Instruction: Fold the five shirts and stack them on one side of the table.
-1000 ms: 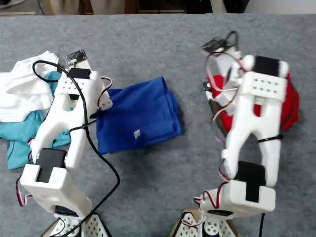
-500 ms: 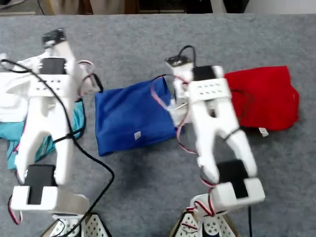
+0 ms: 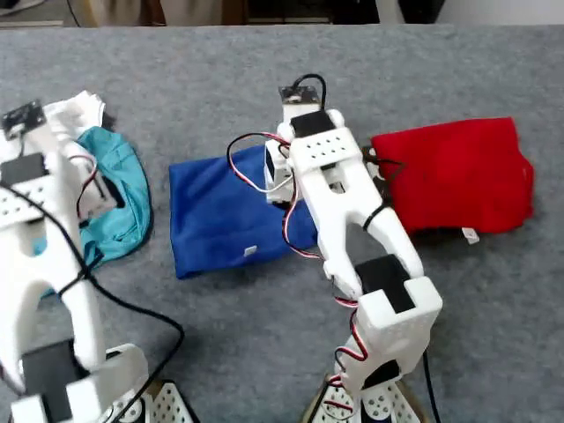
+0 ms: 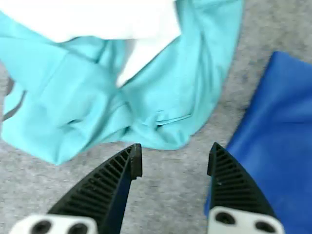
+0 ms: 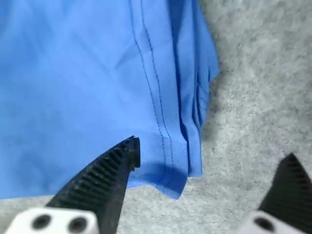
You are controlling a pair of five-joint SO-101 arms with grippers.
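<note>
1. Left end effector (image 4: pixel 175 156): fingers spread apart and holding nothing. It hangs over bare gray table (image 3: pixel 220 79).
2. Just ahead of its fingertips is the teal shirt (image 4: pixel 122 97), crumpled and unfolded. The white shirt (image 4: pixel 97 19) lies over the teal one's far part, beyond the end effector.
3. Beside one finger of the left end effector is an edge of the blue shirt (image 3: pixel 225 216). So this end effector sits between the teal and the blue cloth.
4. Right end effector (image 5: pixel 212 161): fingers wide apart and empty. One finger stands over the blue shirt near its corner. The other stands over bare table past the shirt's edge.
5. The blue shirt is folded, and stacked cloth layers and a stitched hem show at the edge under the right end effector.
6. The red shirt (image 3: pixel 458 172) is folded flat. It lies on the far side of my right end effector from the blue shirt, and the two do not touch.
</note>
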